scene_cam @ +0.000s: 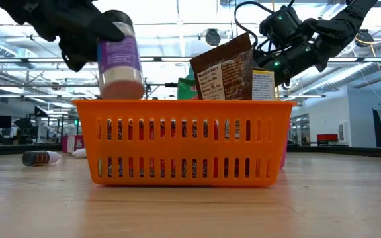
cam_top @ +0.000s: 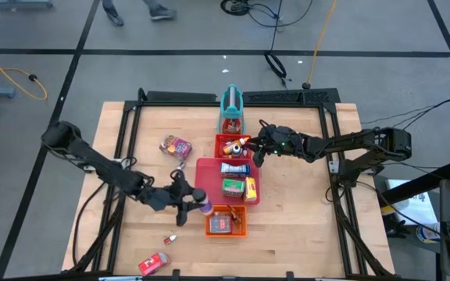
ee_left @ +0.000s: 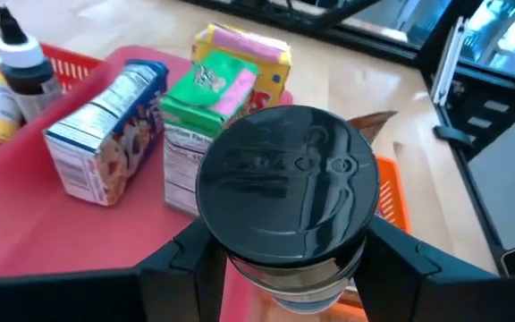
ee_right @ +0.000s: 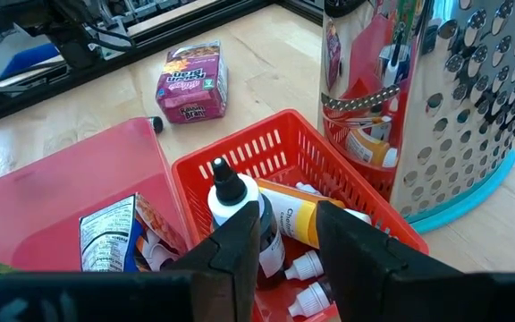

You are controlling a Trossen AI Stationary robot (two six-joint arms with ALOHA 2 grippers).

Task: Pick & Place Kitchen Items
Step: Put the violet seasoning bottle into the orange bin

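Observation:
My left gripper is shut on a dark purple can with a black lid, held above the left rim of the orange basket. That basket holds a brown packet. Blue-white, green and yellow boxes lie on the red tray. My right gripper hovers open over the red basket, its fingers above small bottles; a black-capped white bottle stands just beyond one finger. My left gripper pinches the can's body just under the lid between its two fingers, one on each side. The fingers come from the table's left, slanting slightly down. The can is lifted clear and nearly upright, lid up.
A shiny grater on a teal stand rises right behind the red basket. A pink-purple packet lies left of the tray. A red box and a tiny bottle lie near the front edge. People walk beyond the table's far side.

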